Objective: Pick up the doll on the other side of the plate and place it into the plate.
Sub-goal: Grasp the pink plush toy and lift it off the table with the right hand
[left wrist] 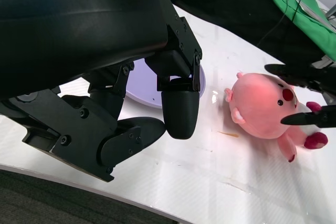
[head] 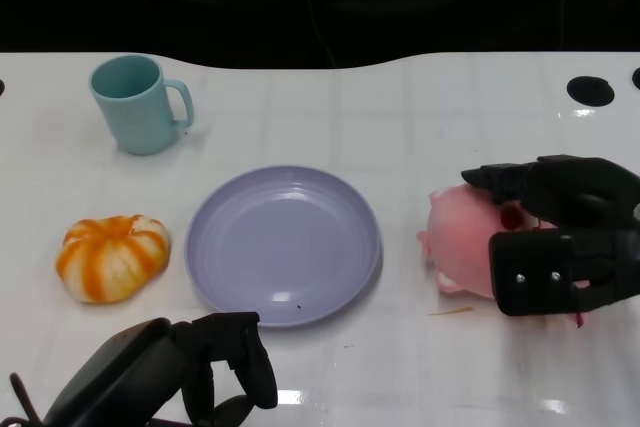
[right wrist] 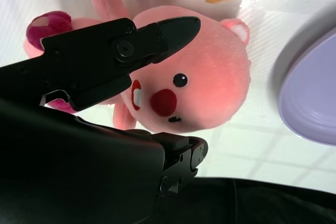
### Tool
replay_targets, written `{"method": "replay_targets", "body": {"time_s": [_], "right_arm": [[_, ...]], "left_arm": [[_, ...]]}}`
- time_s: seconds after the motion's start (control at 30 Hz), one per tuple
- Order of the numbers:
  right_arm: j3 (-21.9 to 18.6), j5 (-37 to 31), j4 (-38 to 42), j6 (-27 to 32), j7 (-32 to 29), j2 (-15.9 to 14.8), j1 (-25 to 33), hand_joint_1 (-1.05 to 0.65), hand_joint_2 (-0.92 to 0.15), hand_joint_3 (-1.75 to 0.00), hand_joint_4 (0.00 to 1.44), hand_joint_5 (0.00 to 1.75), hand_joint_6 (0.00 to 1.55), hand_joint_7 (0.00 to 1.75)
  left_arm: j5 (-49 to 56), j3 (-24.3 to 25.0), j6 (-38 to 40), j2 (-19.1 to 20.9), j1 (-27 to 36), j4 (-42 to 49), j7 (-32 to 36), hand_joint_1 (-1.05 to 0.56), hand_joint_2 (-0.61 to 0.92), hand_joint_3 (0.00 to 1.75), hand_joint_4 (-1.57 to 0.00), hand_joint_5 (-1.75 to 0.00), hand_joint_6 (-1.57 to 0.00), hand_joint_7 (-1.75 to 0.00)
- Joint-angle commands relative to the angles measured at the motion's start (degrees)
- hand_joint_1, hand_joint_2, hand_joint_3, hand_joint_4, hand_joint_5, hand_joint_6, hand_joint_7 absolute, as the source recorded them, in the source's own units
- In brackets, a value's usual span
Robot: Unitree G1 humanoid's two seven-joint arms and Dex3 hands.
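White table (head: 420,117) bears mug (head: 138,104), pumpkin (head: 112,257), plate (head: 283,244), doll (head: 462,245).

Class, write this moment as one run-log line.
right hand: fingers around pink doll, grip unclear | left hand: idle | purple plate: holds nothing

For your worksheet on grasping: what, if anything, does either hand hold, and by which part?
Left hand holds nothing. Right hand straddles the pink doll; a closed hold cannot be told.

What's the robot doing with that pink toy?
The robot's right hand is reaching around the pink doll, which lies on the white table right of the purple plate. Its fingers sit on both sides of the doll, but a firm grip isn't clear yet. The plate is empty. The left hand rests near the table's front edge, holding nothing.
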Motion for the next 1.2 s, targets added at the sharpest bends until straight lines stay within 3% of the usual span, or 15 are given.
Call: {"method": "replay_targets", "body": {"time_s": [0.03, 0.4, 0.47, 0.53, 0.57, 0.6, 0.73, 0.77, 0.8, 0.83, 0.87, 1.0, 1.2], "right_arm": [[1.35, -0.38, 5.76, -0.24, -1.89, 1.46, -2.97, -0.79, -0.92, -0.06, 0.03, 0.21, 0.13, 0.01], [5.79, -1.68, 25.65, -2.59, -8.36, 5.57, -10.36, -0.84, -0.92, -0.11, 0.07, 0.22, 0.16, 0.02], [5.98, -1.69, 27.61, -2.85, -10.01, 6.14, -10.90, -0.82, -0.92, -0.10, 0.13, 0.24, 0.21, 0.04], [5.15, -0.99, 28.85, -3.36, -14.04, 7.12, -10.58, -0.69, -0.92, -0.05, 0.37, 0.26, 0.45, 0.07], [4.21, -0.03, 29.39, -4.07, -16.72, 7.77, -10.16, -0.53, -0.90, -0.02, 0.61, 0.32, 0.68, 0.12], [3.17, 1.08, 30.03, -4.92, -19.38, 8.46, -9.79, -0.43, -0.90, -0.01, 0.72, 0.41, 0.81, 0.14], [2.18, 2.56, 31.19, -5.98, -24.64, 9.55, -9.63, -0.22, -0.90, -0.12, 0.81, 1.09, 1.13, 0.26], [2.25, 2.66, 31.39, -6.83, -25.49, 9.46, -9.65, -0.21, -0.85, -0.23, 0.81, 1.20, 1.16, 0.28], [2.52, 2.51, 31.61, -7.64, -26.37, 9.29, -9.73, -0.19, -0.72, -0.49, 0.82, 1.40, 1.19, 0.35], [2.91, 2.13, 31.72, -8.26, -27.17, 9.09, -9.81, -0.19, -0.63, -0.67, 0.82, 1.53, 1.16, 0.49], [3.14, 1.90, 31.69, -8.69, -27.75, 8.97, -9.83, -0.20, -0.60, -0.72, 0.79, 1.62, 1.08, 0.68], [2.90, 2.58, 31.72, -10.10, -28.93, 9.04, -9.80, -0.23, -0.65, -0.70, 0.78, 1.74, 0.84, 1.26], [2.50, 2.84, 31.29, -11.93, -31.24, 9.09, -9.66, -0.24, -0.63, -0.77, 0.82, 1.75, 0.79, 1.37]], "left_arm": [[0.13, -0.04, 1.17, 0.17, 0.20, -1.13, -0.46, -0.21, 0.64, 0.95, -0.66, -1.68, -0.66, -1.34], [0.47, -0.42, 2.63, 0.39, 0.42, -2.60, -0.48, -0.22, 0.64, 0.95, -0.66, -1.68, -0.66, -1.34], [0.35, -0.42, 2.64, 0.42, 0.44, -2.57, -0.45, -0.21, 0.64, 0.95, -0.66, -1.68, -0.66, -1.34], [0.19, -0.41, 2.66, 0.42, 0.35, -2.63, -0.49, -0.21, 0.64, 0.95, -0.66, -1.68, -0.66, -1.35], [0.20, -0.42, 2.66, 0.44, 0.30, -2.64, -0.48, -0.21, 0.64, 0.95, -0.66, -1.68, -0.66, -1.35], [0.24, -0.42, 2.69, 0.46, 0.26, -2.67, -0.48, -0.20, 0.63, 0.95, -0.66, -1.68, -0.66, -1.35], [0.20, -0.43, 3.34, 0.41, 0.18, -2.92, -0.65, -0.21, 0.63, 0.95, -0.66, -1.67, -0.65, -1.35], [0.14, -0.41, 3.33, 0.44, 0.19, -2.91, -0.66, -0.21, 0.63, 0.95, -0.66, -1.67, -0.66, -1.34], [0.15, -0.39, 3.22, 0.49, 0.19, -2.82, -0.61, -0.21, 0.63, 0.95, -0.66, -1.67, -0.66, -1.34], [0.25, -0.40, 3.25, 0.51, 0.20, -2.83, -0.57, -0.21, 0.63, 0.95, -0.66, -1.67, -0.66, -1.34], [0.31, -0.41, 3.30, 0.51, 0.20, -2.86, -0.55, -0.21, 0.64, 0.95, -0.66, -1.67, -0.66, -1.33], [0.38, -0.46, 3.43, 0.60, 0.14, -2.90, -0.64, -0.21, 0.64, 0.94, -0.67, -1.67, -0.66, -1.33], [0.34, -0.52, 2.78, 0.56, -0.13, -2.17, -0.39, -0.22, 0.64, 0.95, -0.66, -1.67, -0.66, -1.34]]}}
